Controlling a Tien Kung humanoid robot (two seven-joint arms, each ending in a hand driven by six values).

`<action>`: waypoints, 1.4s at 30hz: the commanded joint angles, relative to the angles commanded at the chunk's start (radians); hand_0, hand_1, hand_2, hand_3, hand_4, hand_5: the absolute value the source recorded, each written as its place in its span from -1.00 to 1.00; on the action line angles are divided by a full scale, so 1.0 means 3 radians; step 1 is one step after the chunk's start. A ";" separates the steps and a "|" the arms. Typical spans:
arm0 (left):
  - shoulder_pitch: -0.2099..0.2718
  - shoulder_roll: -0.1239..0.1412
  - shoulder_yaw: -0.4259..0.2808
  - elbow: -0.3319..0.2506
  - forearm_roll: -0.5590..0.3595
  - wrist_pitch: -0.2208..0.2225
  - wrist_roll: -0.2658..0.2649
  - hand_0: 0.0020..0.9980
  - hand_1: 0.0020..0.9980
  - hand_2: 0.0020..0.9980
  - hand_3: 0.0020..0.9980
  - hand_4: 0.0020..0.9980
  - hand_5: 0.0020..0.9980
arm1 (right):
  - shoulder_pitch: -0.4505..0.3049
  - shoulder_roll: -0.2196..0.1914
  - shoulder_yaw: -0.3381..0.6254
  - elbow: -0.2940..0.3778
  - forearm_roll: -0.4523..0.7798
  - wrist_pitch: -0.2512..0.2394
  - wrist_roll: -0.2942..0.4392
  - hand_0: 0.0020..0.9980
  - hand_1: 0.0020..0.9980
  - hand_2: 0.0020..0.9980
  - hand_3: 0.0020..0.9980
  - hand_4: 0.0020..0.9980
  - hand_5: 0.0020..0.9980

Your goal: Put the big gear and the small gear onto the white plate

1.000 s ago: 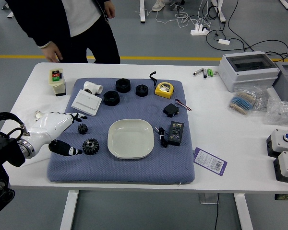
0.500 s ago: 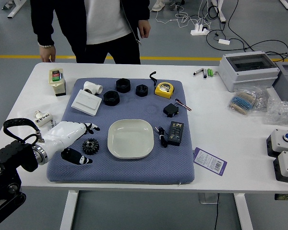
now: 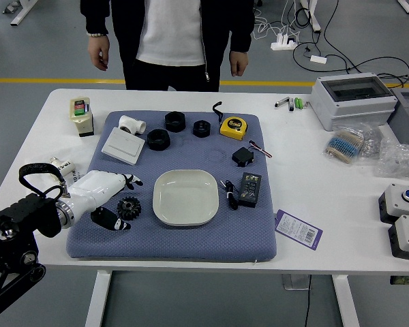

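The left hand (image 3: 116, 202) reaches in low over the mat (image 3: 170, 248), its fingers parted and grasping nothing. The big gear (image 3: 129, 208) lies flat on the mat in the gap between the upper fingertips (image 3: 131, 181) and the thumb (image 3: 109, 219), just beside the plate (image 3: 186, 197). The small gear cannot be made out; the hand may cover it. The step in hand is judged to be the first grasp, with both gears yet to be placed. A sound grasp centres the opening on one gear—closing evenly on opposite sides of the toothed rim—and lifts straight up to pass over the plate's raised edge. Off-centre closure could spin or push the gear. Beyond the table stands a person (image 3: 174, 41), hands (image 3: 98, 53) hanging at the sides.
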 joint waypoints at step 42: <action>-0.0195 -0.0078 0.0152 0.0223 -0.0086 -0.0147 -0.0069 -0.33 -0.25 -0.15 -0.02 -1.00 -1.00 | 0.0009 -0.0007 -0.0058 -0.0001 0.0009 -0.0015 -0.0001 0.28 0.30 0.49 0.14 0.56 0.47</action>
